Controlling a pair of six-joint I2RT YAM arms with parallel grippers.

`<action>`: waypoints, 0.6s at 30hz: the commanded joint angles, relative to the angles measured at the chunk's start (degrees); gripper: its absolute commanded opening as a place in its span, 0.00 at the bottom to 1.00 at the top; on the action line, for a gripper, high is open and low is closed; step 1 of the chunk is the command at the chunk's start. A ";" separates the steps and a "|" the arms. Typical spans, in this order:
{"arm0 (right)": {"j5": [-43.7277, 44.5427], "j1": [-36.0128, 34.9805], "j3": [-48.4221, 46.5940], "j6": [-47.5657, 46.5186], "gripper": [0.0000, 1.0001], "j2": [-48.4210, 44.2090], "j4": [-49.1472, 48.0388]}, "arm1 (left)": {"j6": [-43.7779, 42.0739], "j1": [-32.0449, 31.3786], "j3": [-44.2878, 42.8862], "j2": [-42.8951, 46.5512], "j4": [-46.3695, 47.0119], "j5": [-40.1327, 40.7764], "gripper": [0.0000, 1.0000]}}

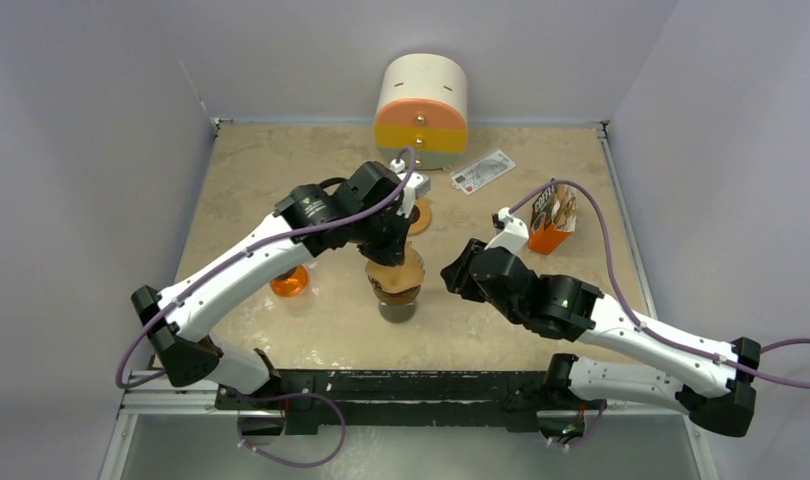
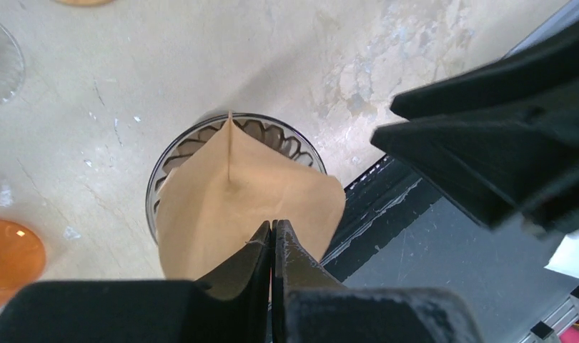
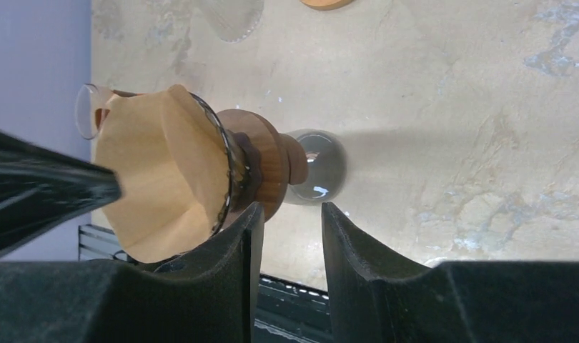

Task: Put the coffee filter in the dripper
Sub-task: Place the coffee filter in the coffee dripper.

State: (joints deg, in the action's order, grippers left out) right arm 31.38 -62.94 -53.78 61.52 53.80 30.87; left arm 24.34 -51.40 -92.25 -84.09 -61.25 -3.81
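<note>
The brown paper coffee filter (image 1: 394,266) stands with its lower part inside the glass dripper (image 1: 399,293), and its upper edge rises above the rim. The dripper has a wooden collar (image 3: 261,164) and sits on a grey cup (image 3: 319,168) at mid-table. My left gripper (image 1: 390,250) is shut and empty, directly above the dripper's rim (image 2: 272,132). My right gripper (image 1: 452,275) is open and empty, just to the right of the dripper, its fingers (image 3: 247,236) higher than the collar. The filter also shows in the right wrist view (image 3: 161,171).
A white and orange cylinder (image 1: 421,110) stands at the back. An orange filter box (image 1: 551,222) and a white packet (image 1: 483,170) lie at the back right. An orange disc (image 1: 290,282) lies left of the dripper. A wooden disc (image 1: 419,215) lies behind it.
</note>
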 commanded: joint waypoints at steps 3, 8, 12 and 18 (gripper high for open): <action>1.99 0.18 1.43 -3.05 0.37 -1.21 2.21 | -5.48 0.00 1.71 12.02 5.98 -1.10 0.00; 2.01 0.27 2.45 -4.95 0.31 -1.45 3.01 | -7.96 0.07 10.66 21.03 11.68 -3.35 0.00; 1.40 0.51 2.26 -6.89 0.17 -0.88 3.31 | -8.98 0.06 18.59 28.15 15.38 -6.21 0.00; 1.20 1.38 2.36 -8.06 0.00 -0.86 3.51 | -5.88 0.06 30.61 37.19 22.34 -10.79 0.00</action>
State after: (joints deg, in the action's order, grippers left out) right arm 31.55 -62.28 -51.64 55.42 53.23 33.89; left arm 16.97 -51.40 -67.24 -51.07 -46.41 -10.61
